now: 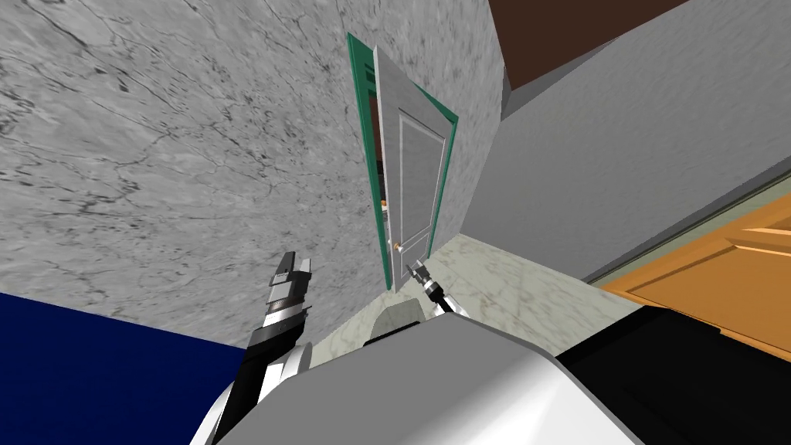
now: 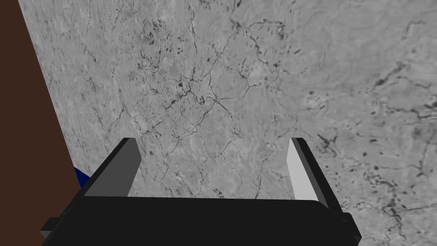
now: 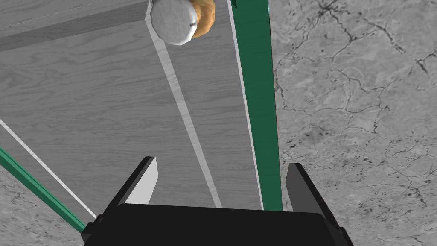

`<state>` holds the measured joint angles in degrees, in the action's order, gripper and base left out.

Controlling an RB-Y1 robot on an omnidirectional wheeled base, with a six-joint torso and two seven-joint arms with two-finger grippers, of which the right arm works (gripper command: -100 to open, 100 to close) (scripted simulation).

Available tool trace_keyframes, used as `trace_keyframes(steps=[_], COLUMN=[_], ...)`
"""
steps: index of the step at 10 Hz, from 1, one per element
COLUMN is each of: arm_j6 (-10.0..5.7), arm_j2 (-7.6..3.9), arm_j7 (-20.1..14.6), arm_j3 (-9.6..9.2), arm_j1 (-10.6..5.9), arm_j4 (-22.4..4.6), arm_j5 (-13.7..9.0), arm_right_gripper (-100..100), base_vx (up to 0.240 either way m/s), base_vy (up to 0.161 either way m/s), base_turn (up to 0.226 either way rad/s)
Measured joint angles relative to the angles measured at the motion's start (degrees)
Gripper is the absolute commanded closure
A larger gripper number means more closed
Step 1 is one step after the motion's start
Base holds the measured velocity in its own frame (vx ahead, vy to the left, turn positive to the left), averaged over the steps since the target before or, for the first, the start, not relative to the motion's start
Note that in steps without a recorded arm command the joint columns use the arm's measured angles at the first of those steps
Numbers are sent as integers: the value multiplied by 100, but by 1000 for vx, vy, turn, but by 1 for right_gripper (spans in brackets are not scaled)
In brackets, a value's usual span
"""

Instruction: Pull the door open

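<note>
While the robot stands close to a grey veined wall (image 1: 193, 154), its right gripper (image 1: 412, 270) reaches toward the door (image 1: 421, 178) set in that wall. The door is a grey, wood-grained panel inside a green frame (image 3: 256, 106). Its knob-side edge stands a little out from the frame, leaving a narrow gap along that side, so it is slightly ajar. The knob (image 1: 396, 247) is a round grey piece on an orange-brown base, close to that free edge.

Seen from the right wrist, the right gripper (image 3: 222, 164) has its two thin fingers spread wide and grips nothing. Behind the space between them lie the door's face and the green frame strip. The knob (image 3: 175, 21) sits ahead of the fingertips, apart from them and not touched. One finger (image 3: 143, 183) lies over the door panel, and the other (image 3: 298, 188) lies over the wall just beside the frame.

The left gripper (image 1: 297, 266) is raised in front of the wall, well to the side of the door. Its fingers (image 2: 121, 171) are also spread apart and hold nothing.

Pale marbled floor (image 1: 502, 278) runs from the foot of the door toward an orange panelled surface (image 1: 718, 263) on the robot's right.
</note>
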<state>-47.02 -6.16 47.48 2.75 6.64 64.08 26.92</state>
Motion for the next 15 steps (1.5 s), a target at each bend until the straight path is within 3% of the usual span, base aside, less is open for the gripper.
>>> trace_keyframes(steps=[11,13,15], arm_j6=[-337,-385,-389], arm_j2=[-24,-13,-22], arm_j7=[1141,1306,1332], arm_j3=[64,66,61], arm_j1=[-482,-515,-527], arm_j4=[-1419,-1583,-1603], arm_j5=[454,519,487], arm_right_gripper=[-100,-100,-100], base_vx=[126,136,-117], base_vy=[-8,3,-18], base_turn=[-1,-10,83])
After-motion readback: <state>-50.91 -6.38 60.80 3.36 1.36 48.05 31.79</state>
